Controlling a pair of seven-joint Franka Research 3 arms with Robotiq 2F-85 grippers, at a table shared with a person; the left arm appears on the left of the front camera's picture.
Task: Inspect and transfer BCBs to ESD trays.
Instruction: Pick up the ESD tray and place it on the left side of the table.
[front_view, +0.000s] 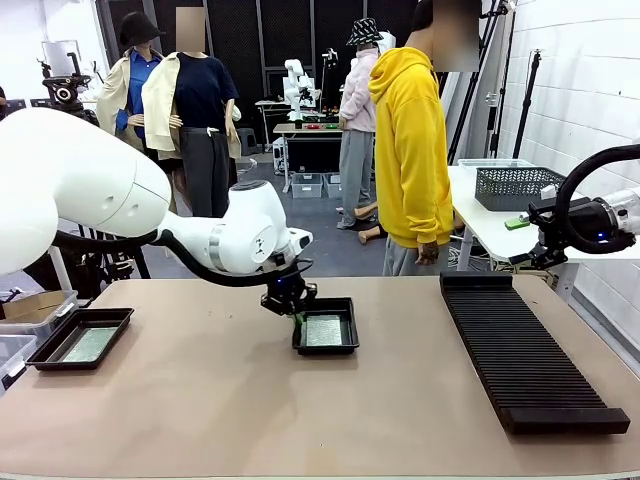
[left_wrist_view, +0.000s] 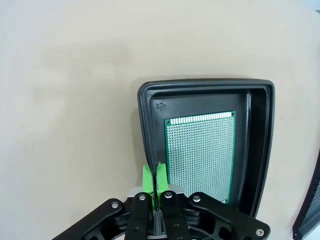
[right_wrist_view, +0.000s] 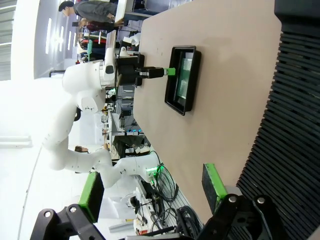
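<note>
Item, bench: we count two ESD trays. The middle tray carries one BCB flat on its floor; the left-edge tray carries a second board, also flat.

Item, left tool: pads closed on the near-left rim of the middle tray; from the left wrist it sits astride the rim, not touching the BCB.

Item, right tool: jaws spread wide and empty, off at the right beyond the ribbed rack.

Progress, in our judgement: both visible boards are already trayed; we see none waiting on the bench, so the transfer looks near its end.

Unclear: whether the rack slots hold boards; the contents of the mesh basket.
</note>
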